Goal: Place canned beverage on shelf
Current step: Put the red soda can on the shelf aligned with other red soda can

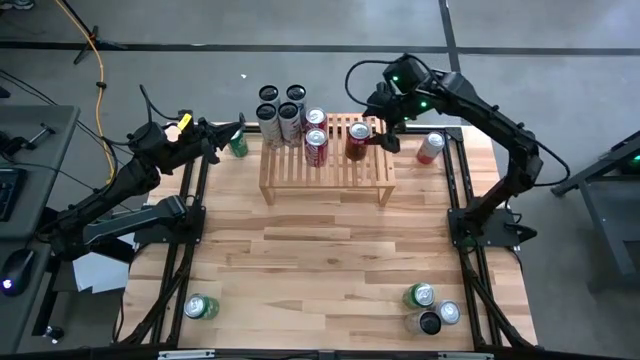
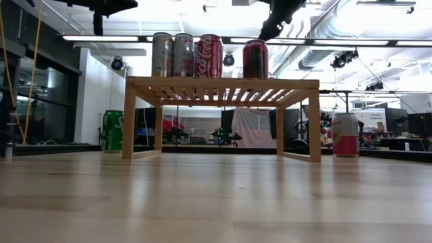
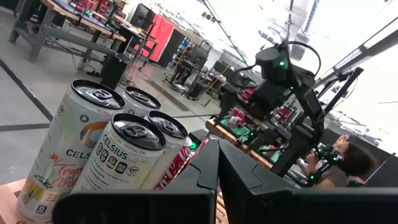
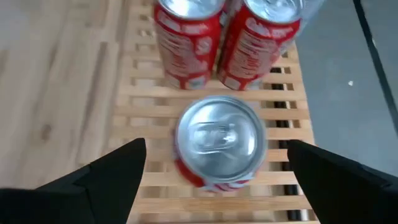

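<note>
So, right tool (image 4: 214, 165) spread wide above a can (image 4: 217, 146) on the shelf (image 1: 330, 175).
Left tool (image 1: 240, 135), pinched together, waits by worktop's (image 1: 330, 260) far-left edge; shelf's near side stays free.

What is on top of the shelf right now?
On the shelf stand several upright cans: white ones at its left back, two red ones, and a dark red can under the open right gripper. The white-can count is four.

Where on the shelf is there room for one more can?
The shelf's near slats are bare. Its far edge is crowded: Celsius cans and red cans at left, a dark-red can beneath the open right gripper.
</note>
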Tool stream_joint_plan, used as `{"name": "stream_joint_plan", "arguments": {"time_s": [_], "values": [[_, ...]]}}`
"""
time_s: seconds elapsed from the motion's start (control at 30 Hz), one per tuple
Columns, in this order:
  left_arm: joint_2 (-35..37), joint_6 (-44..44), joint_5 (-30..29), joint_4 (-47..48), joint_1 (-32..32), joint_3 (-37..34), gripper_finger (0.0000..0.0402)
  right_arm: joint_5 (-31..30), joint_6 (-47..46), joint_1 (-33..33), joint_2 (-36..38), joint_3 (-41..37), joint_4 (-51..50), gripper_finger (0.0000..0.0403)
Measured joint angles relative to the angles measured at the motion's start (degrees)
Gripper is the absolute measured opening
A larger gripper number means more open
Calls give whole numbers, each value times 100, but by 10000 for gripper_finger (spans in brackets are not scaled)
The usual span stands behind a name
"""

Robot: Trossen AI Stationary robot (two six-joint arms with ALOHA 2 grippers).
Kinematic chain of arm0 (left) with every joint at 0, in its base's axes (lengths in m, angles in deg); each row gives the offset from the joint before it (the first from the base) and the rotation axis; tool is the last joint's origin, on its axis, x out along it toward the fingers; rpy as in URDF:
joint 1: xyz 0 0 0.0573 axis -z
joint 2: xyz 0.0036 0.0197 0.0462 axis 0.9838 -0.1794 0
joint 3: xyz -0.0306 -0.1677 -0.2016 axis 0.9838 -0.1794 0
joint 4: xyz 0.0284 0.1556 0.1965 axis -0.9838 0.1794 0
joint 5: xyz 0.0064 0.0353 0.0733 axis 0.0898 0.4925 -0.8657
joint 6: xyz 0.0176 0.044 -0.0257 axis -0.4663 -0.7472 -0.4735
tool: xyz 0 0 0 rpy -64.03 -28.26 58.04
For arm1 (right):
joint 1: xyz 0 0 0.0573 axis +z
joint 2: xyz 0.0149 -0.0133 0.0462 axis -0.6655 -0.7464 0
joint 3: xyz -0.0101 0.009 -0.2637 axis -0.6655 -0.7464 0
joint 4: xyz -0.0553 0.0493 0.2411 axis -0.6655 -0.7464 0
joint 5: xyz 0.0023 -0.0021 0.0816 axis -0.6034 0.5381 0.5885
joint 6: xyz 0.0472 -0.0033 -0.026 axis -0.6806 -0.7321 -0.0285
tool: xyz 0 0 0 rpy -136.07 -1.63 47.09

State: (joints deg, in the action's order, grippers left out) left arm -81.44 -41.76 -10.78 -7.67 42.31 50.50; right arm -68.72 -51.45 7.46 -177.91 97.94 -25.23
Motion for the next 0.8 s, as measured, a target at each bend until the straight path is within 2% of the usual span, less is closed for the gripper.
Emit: {"name": "stream_joint_plan", "arguments": {"time_s": [0.3,0.6,0.7,0.8], "values": [[-2,4,0,4,-1,0,0,37,420,-26,-376,-2,-33,378],[-1,7,2,7,0,0,0,68,430,-11,-612,-2,-44,376],[-2,4,2,7,0,0,0,68,272,-8,-615,-4,-44,360],[-2,0,2,7,-1,0,0,70,-204,-8,-613,-4,-49,325]]}}
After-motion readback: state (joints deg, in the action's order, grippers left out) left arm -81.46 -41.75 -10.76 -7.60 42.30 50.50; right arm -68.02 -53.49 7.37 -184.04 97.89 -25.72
